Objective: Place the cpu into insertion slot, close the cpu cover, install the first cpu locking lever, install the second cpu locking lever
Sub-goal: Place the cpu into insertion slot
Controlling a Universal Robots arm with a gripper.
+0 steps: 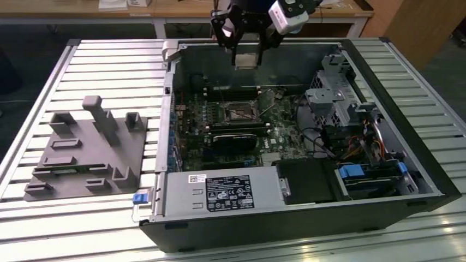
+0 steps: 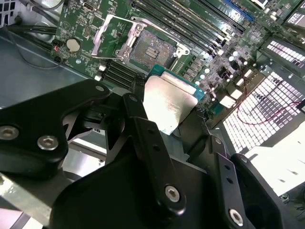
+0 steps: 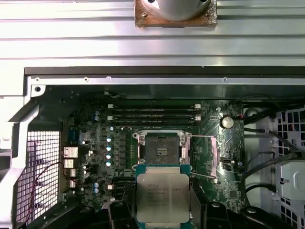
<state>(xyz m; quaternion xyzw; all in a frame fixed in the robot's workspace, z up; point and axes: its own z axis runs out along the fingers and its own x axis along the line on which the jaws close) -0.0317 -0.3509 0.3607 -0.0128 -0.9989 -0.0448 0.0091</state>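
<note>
First wrist view shows the gripper (image 3: 163, 212) clamped on the cpu (image 3: 162, 193), held clear of the open insertion slot (image 3: 162, 147); seating it well likely needs the chip level, square, and gently lowered.

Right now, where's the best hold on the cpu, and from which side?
Take the cpu by two opposite thin edges, coming from its metal-lid side. It is a thin flat square, so only the edges give purchase, and the underside has to stay free to meet the insertion slot. The end effector pinches it that way in both wrist views.
</note>
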